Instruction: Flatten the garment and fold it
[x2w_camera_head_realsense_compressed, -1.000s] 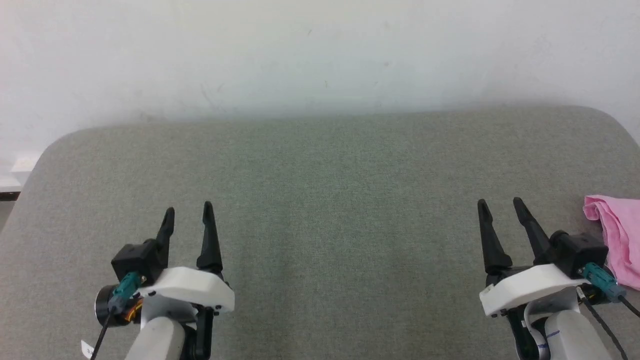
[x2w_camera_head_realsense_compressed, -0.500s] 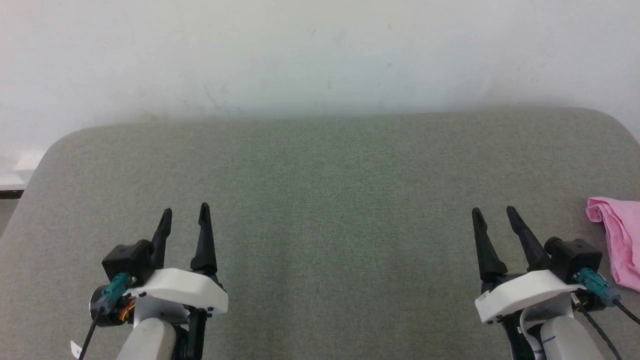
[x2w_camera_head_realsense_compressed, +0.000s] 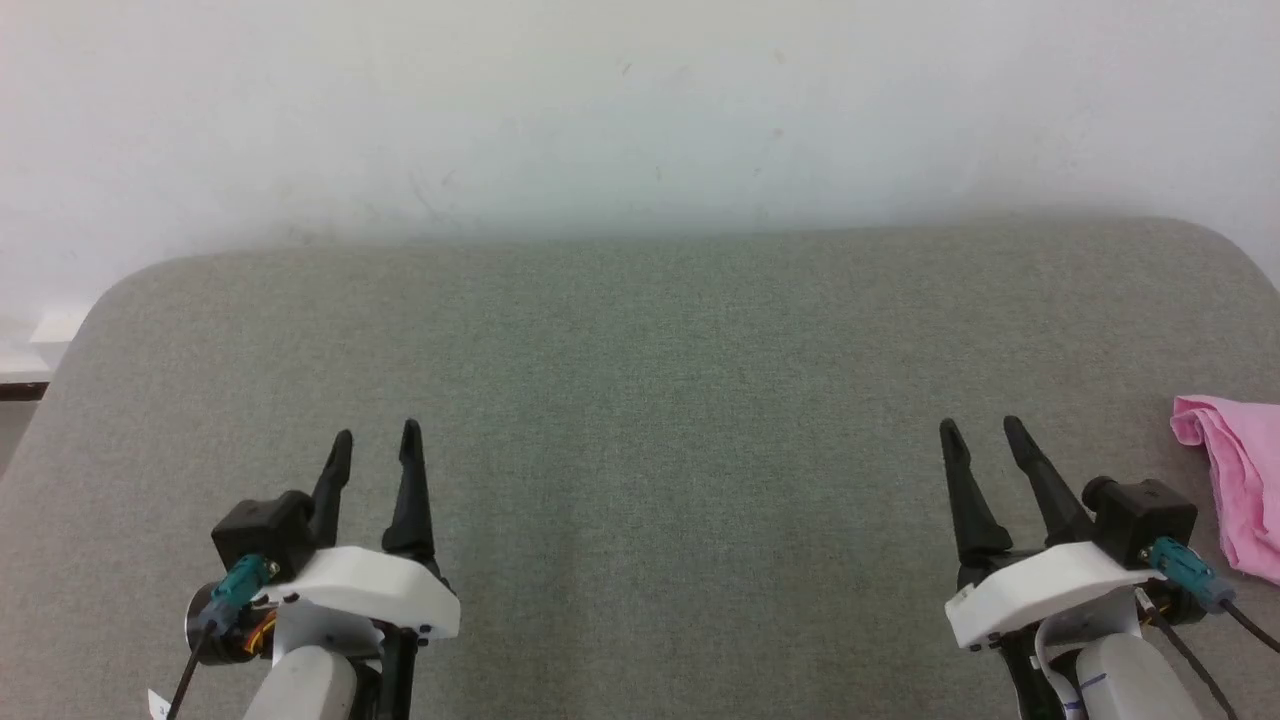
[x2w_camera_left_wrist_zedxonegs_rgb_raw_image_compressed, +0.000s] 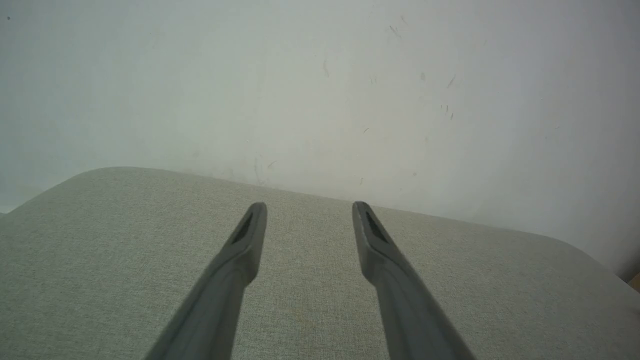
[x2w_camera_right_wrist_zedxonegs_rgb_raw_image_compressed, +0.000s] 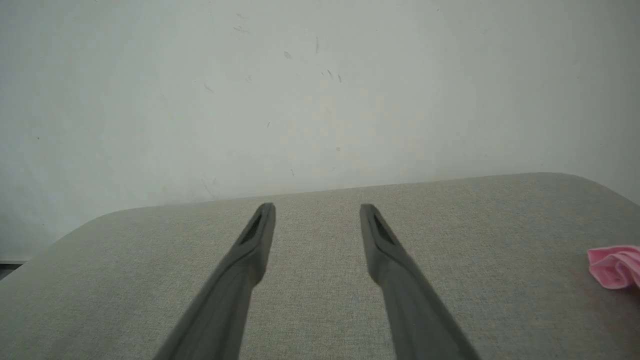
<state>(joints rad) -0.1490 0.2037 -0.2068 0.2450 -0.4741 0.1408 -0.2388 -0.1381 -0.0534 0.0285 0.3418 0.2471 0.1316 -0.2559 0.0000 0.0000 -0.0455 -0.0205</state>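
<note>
One garment (x2w_camera_head_realsense_compressed: 1235, 485), pink and bunched, on the grey padded table (x2w_camera_head_realsense_compressed: 650, 400) just to the outer right of the right gripper (x2w_camera_head_realsense_compressed: 982, 430), near but not touching, partly cut off at the frame edge. Long axis hard to judge in that heap; seems to run roughly along the fingers' line. Two grippers: right gripper spread and empty, left gripper (x2w_camera_head_realsense_compressed: 377, 437) well off to its other side, likewise spread and empty. Calls, probably, for a sideways reach by the nearer right arm
</note>
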